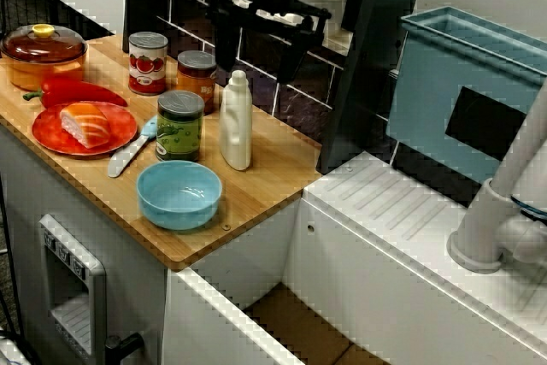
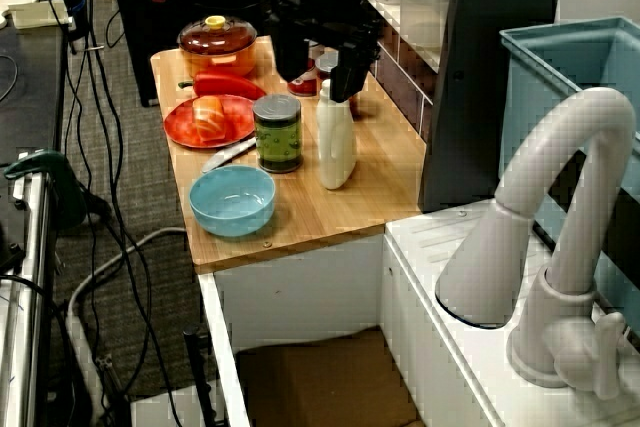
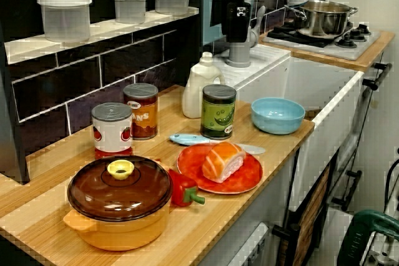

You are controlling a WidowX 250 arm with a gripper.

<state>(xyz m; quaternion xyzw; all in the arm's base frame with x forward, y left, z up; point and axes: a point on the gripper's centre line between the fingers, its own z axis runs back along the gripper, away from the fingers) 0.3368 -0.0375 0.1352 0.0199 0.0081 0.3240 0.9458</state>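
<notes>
In the high front view my black gripper [image 1: 256, 61] hangs open above the back of the wooden counter [image 1: 273, 168], with nothing between its fingers. It sits just over and behind a white bottle [image 1: 237, 121], apart from its cap. From the sink end the gripper [image 2: 315, 75] straddles the air above the bottle [image 2: 335, 137]. A green can [image 1: 179, 126] stands left of the bottle and an orange-labelled can [image 1: 197, 79] behind it. From the pot end the gripper [image 3: 237, 26] shows edge-on, over the bottle [image 3: 201, 85].
A blue bowl [image 1: 179, 194] sits near the counter's front corner. A tomato can [image 1: 148, 63], red pepper [image 1: 77, 91], orange lidded pot [image 1: 43, 53], red plate [image 1: 47, 134] with salmon [image 1: 85, 124] and a knife [image 1: 130, 153] lie left. Right: sink faucet [image 1: 504, 211], blue rack [image 1: 461, 83].
</notes>
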